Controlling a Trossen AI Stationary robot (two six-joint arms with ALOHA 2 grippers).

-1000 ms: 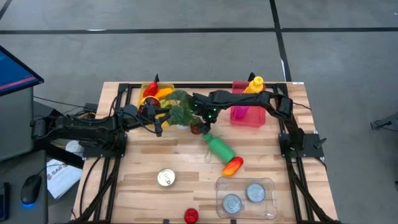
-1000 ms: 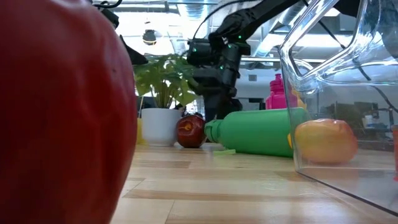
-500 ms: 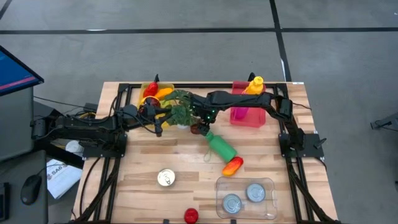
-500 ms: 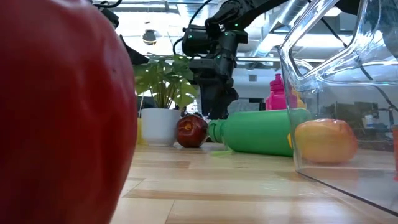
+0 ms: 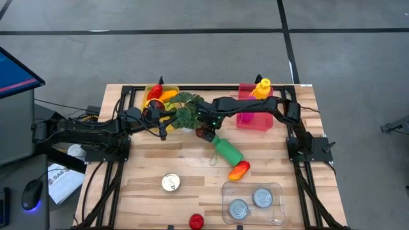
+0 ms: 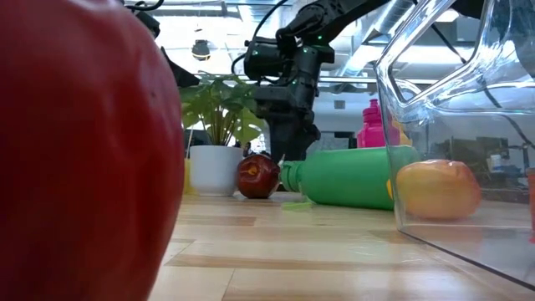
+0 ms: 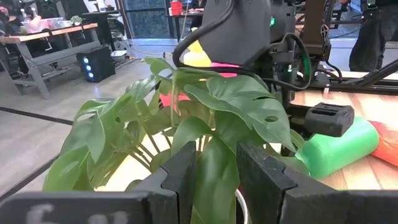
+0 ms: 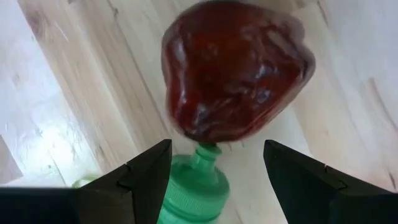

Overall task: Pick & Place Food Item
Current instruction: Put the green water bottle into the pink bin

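hovering above the dark red apple (image 8: 236,71), the right gripper (image 5: 203,130) had its jaws open and nothing between them, apparently lined up to straddle the fruit. the apple sat on the table (image 5: 192,169) against the cap of a green bottle (image 5: 226,151), which lay at the apple's 4 o'clock. the left gripper (image 7: 212,180) waited, jaws narrowly parted, at a potted plant (image 7: 205,118) at the apple's 10 o'clock.

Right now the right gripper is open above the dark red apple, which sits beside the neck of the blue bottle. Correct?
Not quite: the bottle is green, as the high view shows. The rest holds: right gripper open above the dark red apple, beside the bottle's neck.
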